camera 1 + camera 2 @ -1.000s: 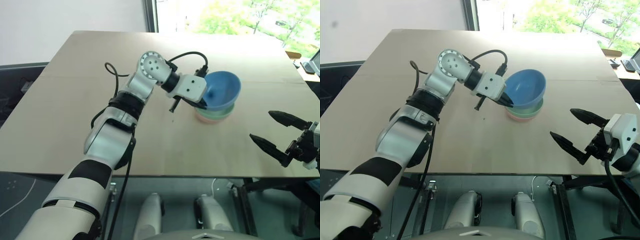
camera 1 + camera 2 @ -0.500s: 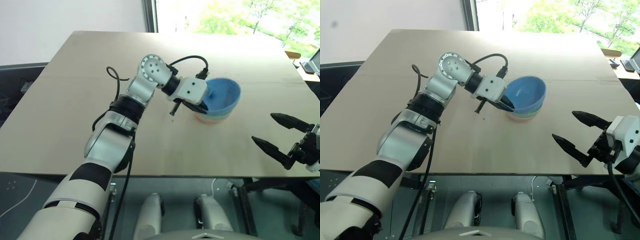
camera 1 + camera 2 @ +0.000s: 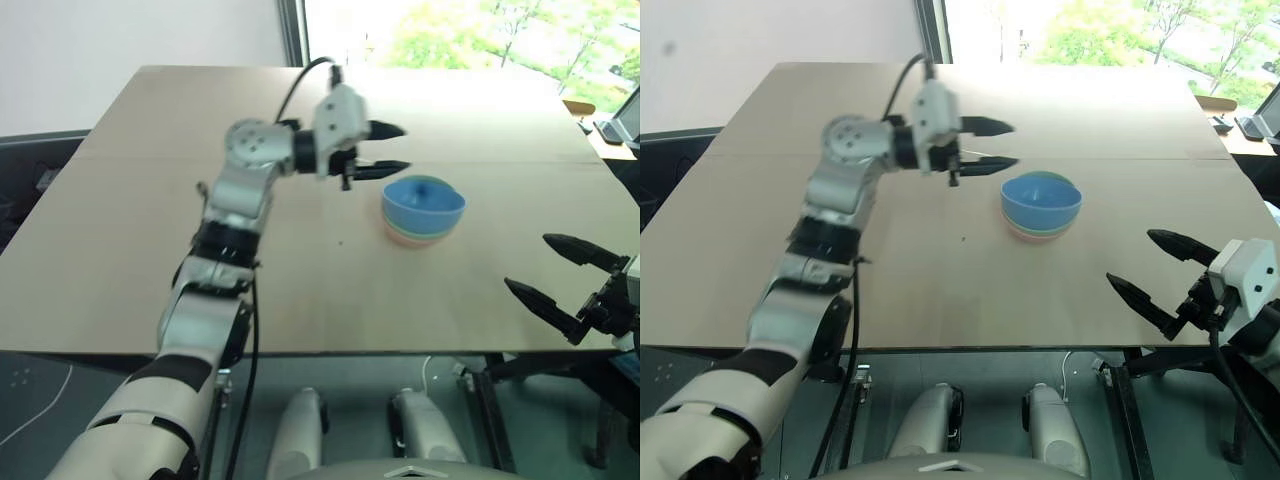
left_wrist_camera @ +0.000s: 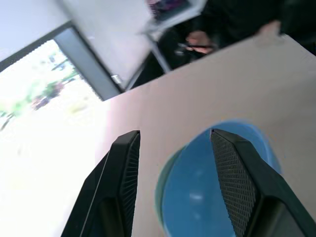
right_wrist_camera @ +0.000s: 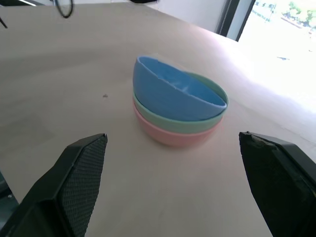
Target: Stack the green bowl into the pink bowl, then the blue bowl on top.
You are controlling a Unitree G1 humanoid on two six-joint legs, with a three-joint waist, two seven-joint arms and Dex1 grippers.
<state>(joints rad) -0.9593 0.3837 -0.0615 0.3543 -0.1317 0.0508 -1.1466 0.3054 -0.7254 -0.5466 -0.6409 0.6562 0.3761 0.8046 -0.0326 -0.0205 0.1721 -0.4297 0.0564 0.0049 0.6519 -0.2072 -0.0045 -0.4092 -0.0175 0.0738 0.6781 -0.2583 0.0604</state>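
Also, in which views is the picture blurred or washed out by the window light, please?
Left wrist view: the window side is blown out to white, and the blue bowl has smeared edges. Right wrist view: the far corner by the window glares white, the stacked bowls stay sharp. Both eye views: the window is partly overexposed, but the table's far edge stays visible.

Silver-white jointed arm (image 3: 225,250), black cable (image 3: 298,85), black-fingered tool (image 3: 392,150)

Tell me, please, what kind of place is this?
Probably an office or lab room used for robot tests: a plain wooden table beside a large window with trees outside, and someone seated at a desk nearby.
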